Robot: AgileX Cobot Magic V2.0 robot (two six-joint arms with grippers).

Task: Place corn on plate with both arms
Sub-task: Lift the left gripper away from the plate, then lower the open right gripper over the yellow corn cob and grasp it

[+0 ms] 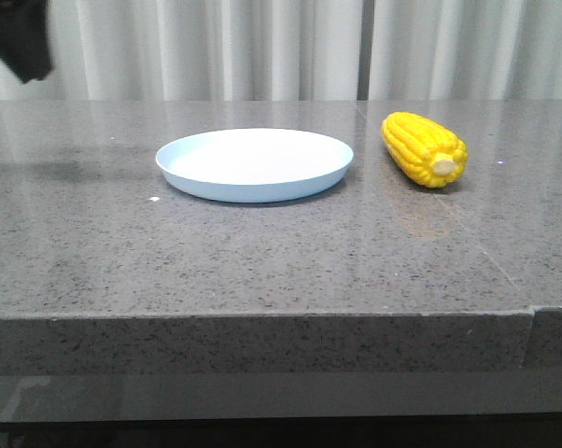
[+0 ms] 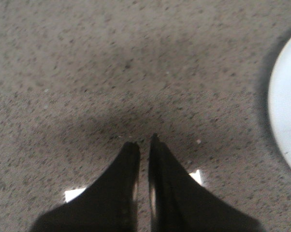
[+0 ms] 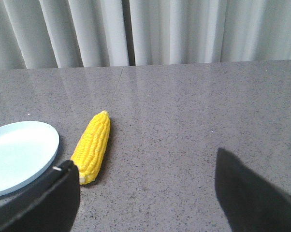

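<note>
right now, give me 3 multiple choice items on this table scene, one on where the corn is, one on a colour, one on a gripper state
1. Seen from the front, where is the corn?
A. on the plate
B. on the table, right of the plate
C. held in a gripper

2. What colour is the plate?
A. pale blue-white
B. red
C. black

3. How are the left gripper fingers set?
A. spread wide
B. clamped on the corn
C. shut, holding nothing

Key: 1 B, the cob lies on the table apart from the plate's rim. 2 A, the front view shows a pale blue-white dish. 3 C, the left wrist view shows the fingertips almost together above bare stone.
</note>
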